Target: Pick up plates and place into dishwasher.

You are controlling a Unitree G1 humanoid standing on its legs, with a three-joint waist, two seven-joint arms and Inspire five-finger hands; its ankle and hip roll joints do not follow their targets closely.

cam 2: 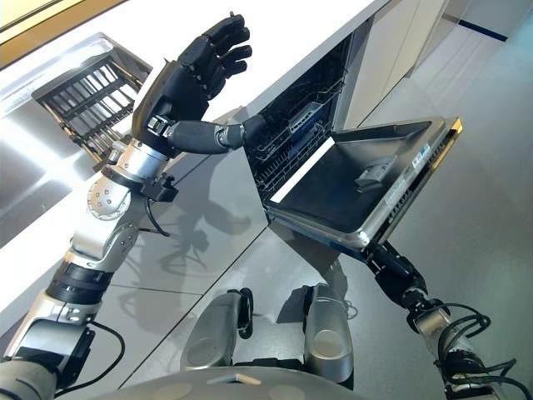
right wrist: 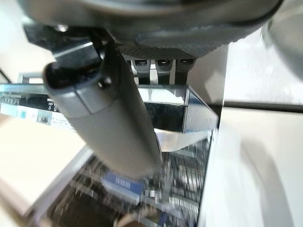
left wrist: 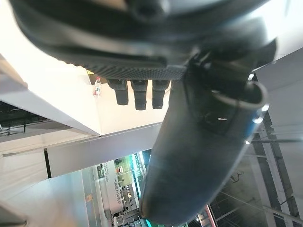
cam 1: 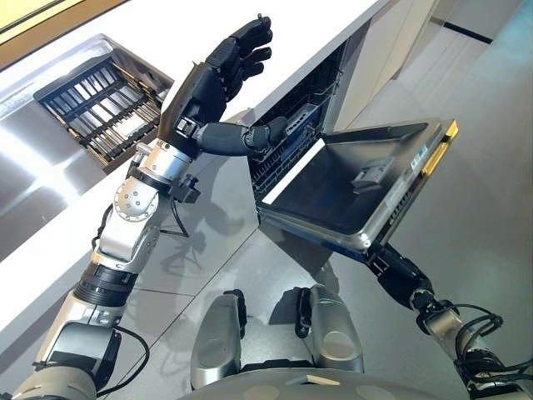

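The dishwasher door [cam 1: 358, 187] shows a brushed, glossy steel inner face. Behind it, the racks [cam 2: 291, 133] are thin wire. Above the racks, the countertop [cam 1: 166, 25] looks smooth, matt white.

White countertop [cam 1: 166, 25], steel sink [cam 1: 33, 167] holding slatted rack [cam 1: 104, 104], grey tiled floor [cam 1: 483, 200]

arms: silver-grey, ribbed black cuffs | left hand [cam 1: 218, 77]: dark | right hand [cam 2: 393, 268]: dark
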